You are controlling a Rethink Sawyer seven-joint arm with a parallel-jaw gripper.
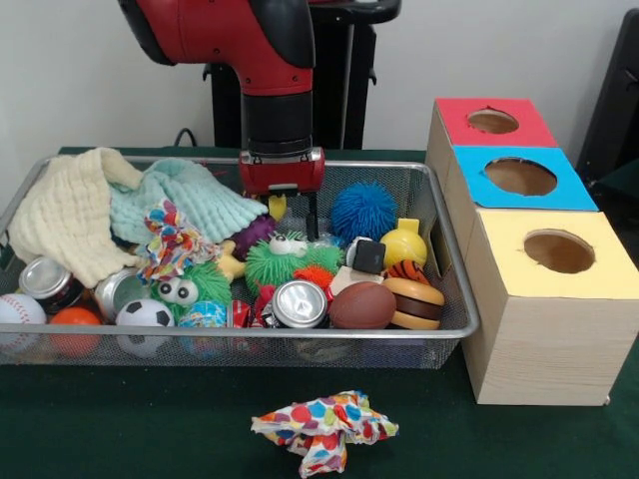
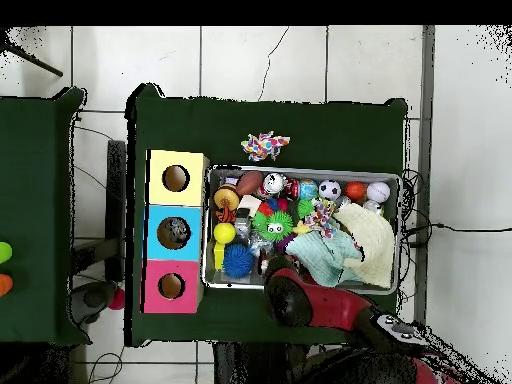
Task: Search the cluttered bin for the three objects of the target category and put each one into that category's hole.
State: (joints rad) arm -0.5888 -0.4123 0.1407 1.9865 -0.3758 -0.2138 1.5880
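Note:
My gripper [image 1: 294,218] hangs open inside the wire bin [image 1: 454,299], low down, just behind a green spiky toy with eyes [image 1: 285,259]; nothing is between its fingers. Beside it are a blue spiky ball [image 1: 363,212] and a mint cloth [image 1: 185,200]. A cream cloth [image 1: 65,215] fills the bin's left end, and a patterned cloth [image 1: 172,239] lies on the pile. A second patterned cloth [image 1: 324,427] lies on the table in front of the bin. Three boxes with holes stand to the right: red [image 1: 492,121], blue [image 1: 520,177], yellow [image 1: 559,251]. In the overhead view the arm [image 2: 300,295] hides the gripper.
The bin also holds cans [image 1: 300,303], a soccer ball [image 1: 145,317], a baseball [image 1: 18,311], an orange ball [image 1: 75,324], a brown football [image 1: 361,305], a burger toy [image 1: 414,302] and a yellow toy [image 1: 403,244]. The boxes [image 2: 174,232] stand close against the bin's end.

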